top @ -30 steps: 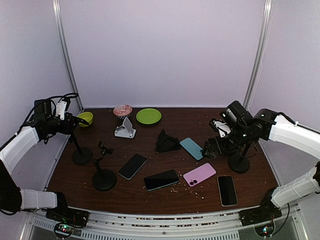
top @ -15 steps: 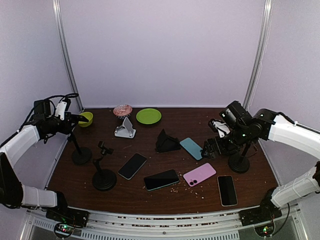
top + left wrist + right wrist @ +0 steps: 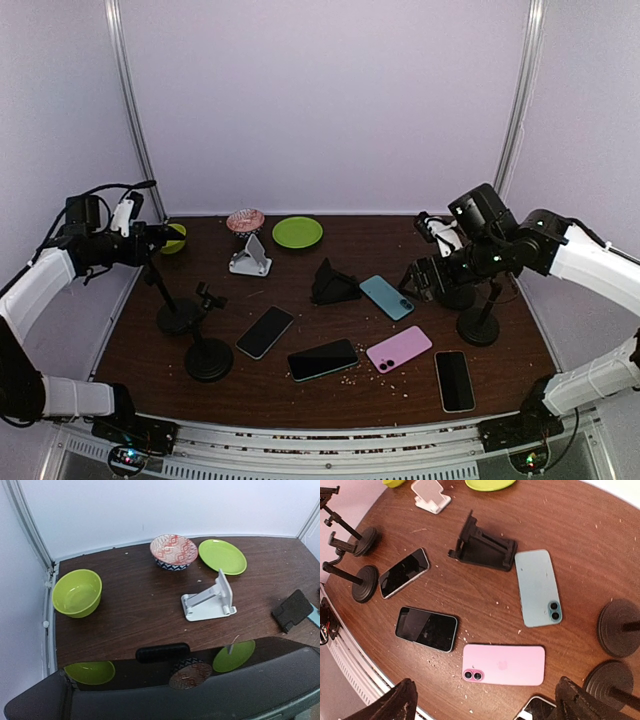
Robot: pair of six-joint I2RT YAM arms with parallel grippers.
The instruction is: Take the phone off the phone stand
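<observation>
one step in hand, as judged: pulling the phone [image 3: 150, 680] out of the stand [image 3: 168, 298] at the table's [image 3: 600, 555] left side. reading the left gripper [image 3: 150, 240] as clamped on the phone at the stand's top; fingers hidden in the wrist view, so judging from the leaning pole [image 3: 158, 280]. placing the phone not yet free: spotting a black rounded clamp [image 3: 162, 653] on its far edge. logging the right gripper [image 3: 487, 695] as spread wide and empty, hovering over the pink phone [image 3: 503, 665], well apart from the stand.

next move, as judged: needing the phone slid out of the clamp with the base [image 3: 181, 317] pinned down; otherwise expecting the stand to lift along with it.

noting the phone as a flat glossy dark slab, mirroring the green bowl [image 3: 77, 592], patterned bowl [image 3: 174, 550] and plate [image 3: 222, 556]; grey matte band along its near side, case or finger, not telling which. noting the stand as a thin black pole on a round disc base. noting the table as dark wood grain, speckled with crumbs.
</observation>
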